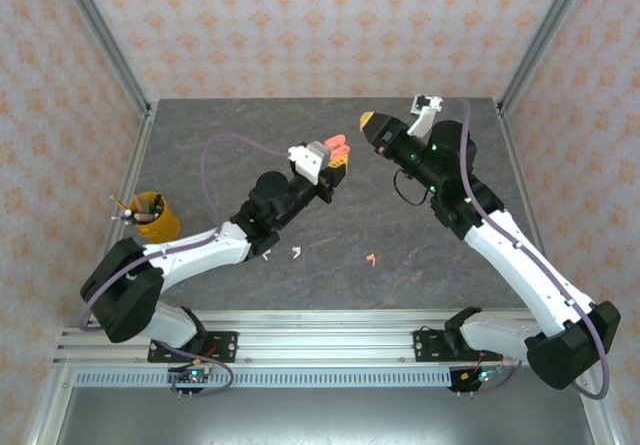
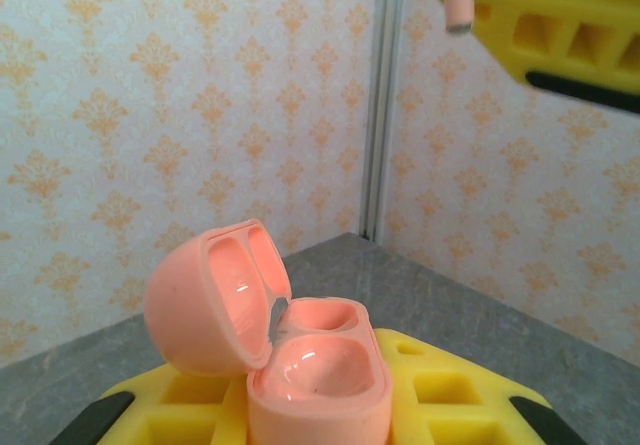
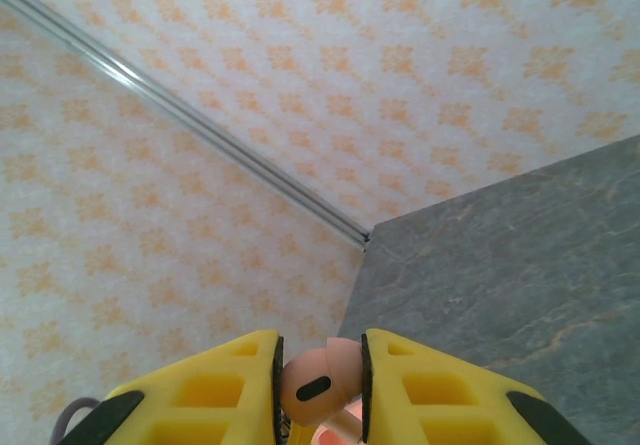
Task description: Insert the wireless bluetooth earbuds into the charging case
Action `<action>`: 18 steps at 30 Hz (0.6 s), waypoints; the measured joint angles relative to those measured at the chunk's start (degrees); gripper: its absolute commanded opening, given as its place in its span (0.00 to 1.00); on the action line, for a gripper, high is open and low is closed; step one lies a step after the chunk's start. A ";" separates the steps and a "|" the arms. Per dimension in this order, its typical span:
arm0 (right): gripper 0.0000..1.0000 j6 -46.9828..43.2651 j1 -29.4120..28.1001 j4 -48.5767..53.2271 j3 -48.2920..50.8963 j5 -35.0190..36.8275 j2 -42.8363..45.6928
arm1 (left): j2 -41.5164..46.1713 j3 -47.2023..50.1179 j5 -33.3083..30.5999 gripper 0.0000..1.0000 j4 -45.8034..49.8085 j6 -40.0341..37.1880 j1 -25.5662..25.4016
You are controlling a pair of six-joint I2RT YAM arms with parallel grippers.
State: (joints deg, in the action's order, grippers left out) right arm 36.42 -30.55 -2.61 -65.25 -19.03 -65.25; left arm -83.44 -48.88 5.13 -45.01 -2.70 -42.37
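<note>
Holding the open coral-pink charging case point(image 2: 310, 375) between our left fingers point(image 2: 455, 390), we are clamping them narrowly on its lower body. Its lid point(image 2: 215, 300) is tipped back to one side of those fingers, and both wells are facing up and appear empty. Our right fingers point(image 3: 215, 390) are pinching a coral-pink earbud point(image 3: 312, 380) in the slim gap between their tips, nearly closed on it, with its bulb facing the wrist camera. We are judging the step in hand to be the carry of this bud to the case, since the two sets of fingers are standing apart in the air, the right ones above and beyond the left ones. The next move is calling for us to bring the right fingers over the left, line the stem up with one well, lower it straight in, and only then part the fingers. The left wrist view is giving us what the right wrist view is not: the insides of the wells, and the bud's stem hanging below the right fingers. The top view is adding two white earbuds point(image 1: 297, 253) and a second pink earbud point(image 1: 371, 259), lying on the table point(image 1: 420, 255) well behind both sets of fingers, toward the arm bases.
</note>
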 measured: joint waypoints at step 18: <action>0.25 1.40 -8.83 -8.70 4.13 9.22 -0.96 | -2.12 -2.47 -4.15 0.00 -4.13 -1.36 -0.79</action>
State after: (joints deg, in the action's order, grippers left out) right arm 37.82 -39.38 -11.31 -61.12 -9.80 -66.22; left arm -85.56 -51.35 0.97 -49.15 -4.05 -43.16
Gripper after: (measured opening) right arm 0.248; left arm 0.239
